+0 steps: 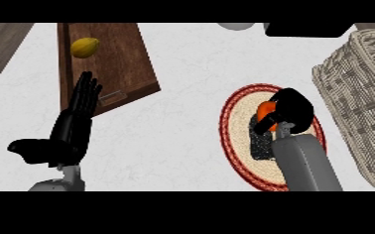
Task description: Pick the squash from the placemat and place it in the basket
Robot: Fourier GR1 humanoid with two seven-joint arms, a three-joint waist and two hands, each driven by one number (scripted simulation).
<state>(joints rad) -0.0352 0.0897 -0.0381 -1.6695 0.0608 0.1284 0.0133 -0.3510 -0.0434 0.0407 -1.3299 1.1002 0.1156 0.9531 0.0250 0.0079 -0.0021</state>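
The orange squash (264, 113) lies on the round, red-rimmed placemat (233, 110), with the right hand (294, 107) curled around it from above. The wicker basket (350, 82) stands just right of the placemat. On the pale worktop (190, 124), the left hand (73, 125) rests open, fingers up, beside a wooden board (121, 62) carrying a yellow fruit (85, 47).

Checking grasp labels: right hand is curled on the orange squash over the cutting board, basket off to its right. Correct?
No. In the head view the right hand is curled on the orange squash over the round placemat, not the cutting board. The basket is off to its right.
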